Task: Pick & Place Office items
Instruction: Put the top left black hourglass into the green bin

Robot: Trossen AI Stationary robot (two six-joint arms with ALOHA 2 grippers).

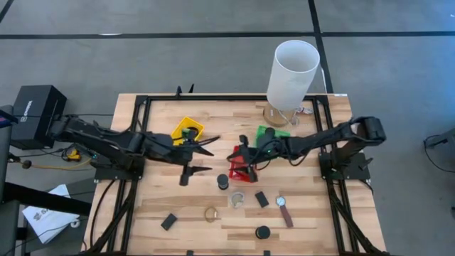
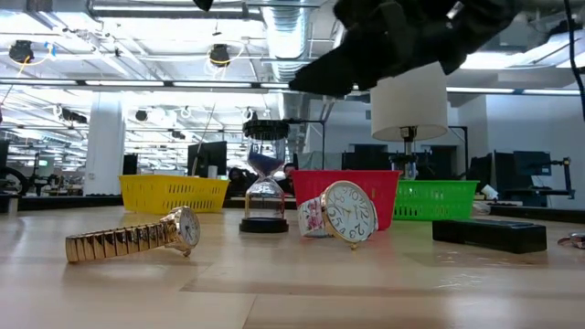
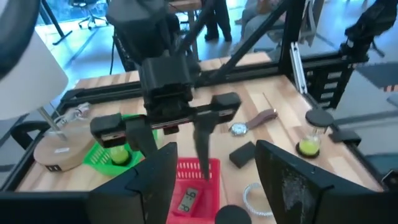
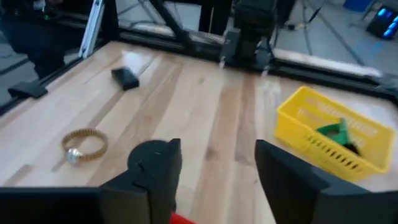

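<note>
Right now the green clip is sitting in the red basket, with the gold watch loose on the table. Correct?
Not quite. The green clip is in the yellow basket, not the red one; the right wrist view shows it lying inside. The gold watch is loose on the table, as you said.

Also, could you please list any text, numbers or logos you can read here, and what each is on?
Nothing can be quoted with certainty.
Watch dial: hour numerals, too small to read.
Black box: white logo, too small.
Grey item in the red basket: blurred marks.
Paper: print too small.
</note>
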